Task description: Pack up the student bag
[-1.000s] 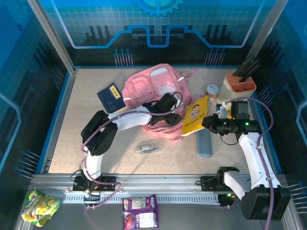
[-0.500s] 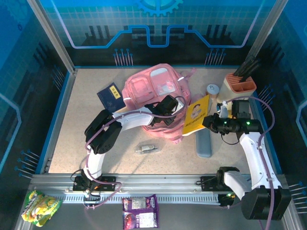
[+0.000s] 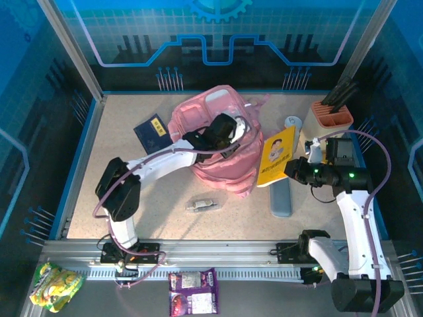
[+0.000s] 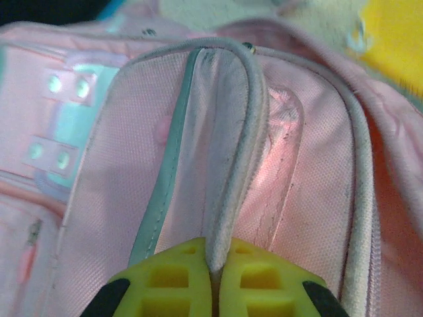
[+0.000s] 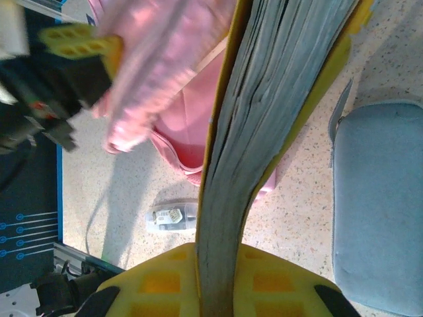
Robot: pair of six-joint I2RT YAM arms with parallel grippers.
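The student bag (image 3: 211,155), a soft pink backpack, stands mid-table with its top rim pulled up. My left gripper (image 3: 228,129) is shut on that rim; in the left wrist view its yellow fingers (image 4: 188,271) pinch a pale piped edge of the student bag (image 4: 310,165). My right gripper (image 3: 292,170) is shut on a yellow book (image 3: 276,155), held on edge just right of the bag. In the right wrist view the book's grey page edges (image 5: 264,132) run up from the right gripper (image 5: 218,284), with the bag (image 5: 182,119) to the left.
A blue pencil case (image 3: 280,197) lies under the book. A small clear packet (image 3: 201,205) lies in front of the bag, and a dark blue booklet (image 3: 152,132) to its left. An orange pen holder (image 3: 330,113) stands back right. Snack packets (image 3: 193,292) lie off the table's near edge.
My left gripper has shut on the bag's rim and lifted it up and back. The right arm has shifted slightly right with the book.
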